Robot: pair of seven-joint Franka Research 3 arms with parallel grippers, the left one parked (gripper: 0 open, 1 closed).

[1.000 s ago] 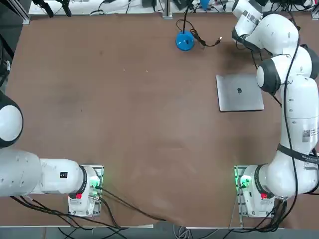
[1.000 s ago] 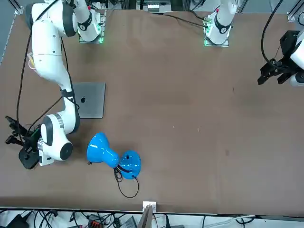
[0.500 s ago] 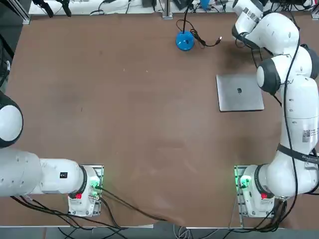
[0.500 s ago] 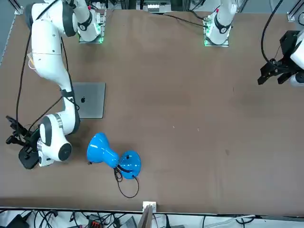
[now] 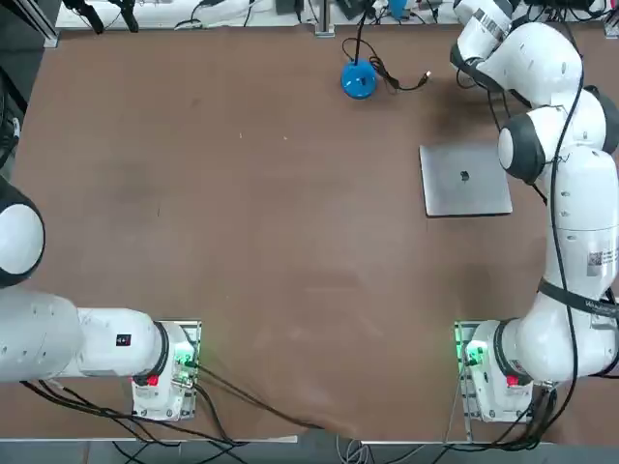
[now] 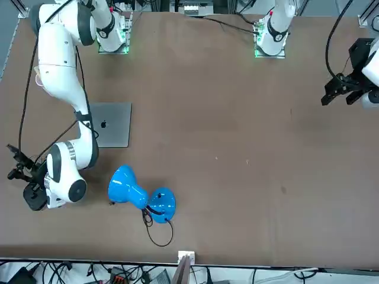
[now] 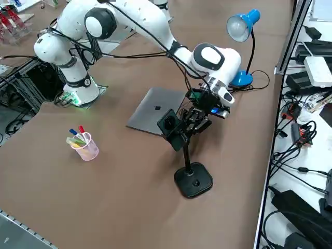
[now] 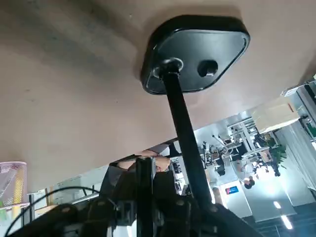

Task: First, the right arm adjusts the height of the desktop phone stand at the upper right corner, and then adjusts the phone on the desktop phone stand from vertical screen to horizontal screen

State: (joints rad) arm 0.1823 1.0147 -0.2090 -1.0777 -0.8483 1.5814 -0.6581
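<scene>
The black desktop phone stand (image 7: 187,155) stands near the table's far right corner. Its rounded base (image 7: 193,181) rests flat and a slim pole rises from it. The phone (image 7: 167,124), a small dark slab, sits clamped at the stand's top, tilted. My right gripper (image 7: 193,123) reaches in from the side and is shut on the stand's upper part, just behind the phone. The right wrist view looks down the pole (image 8: 182,128) to the base (image 8: 195,52). In the front view the stand's base (image 6: 34,199) shows beside my wrist. The top view cuts both off.
A closed silver laptop (image 7: 154,111) lies just behind the stand. A blue desk lamp (image 7: 239,27) with a cable stands further back. A pink mesh cup of pens (image 7: 83,146) sits toward my base. The table's right edge, with cables beyond, runs close to the stand.
My right wrist has shifted slightly to the left in the front view. The stand's base has stayed put and the grip is unchanged.
</scene>
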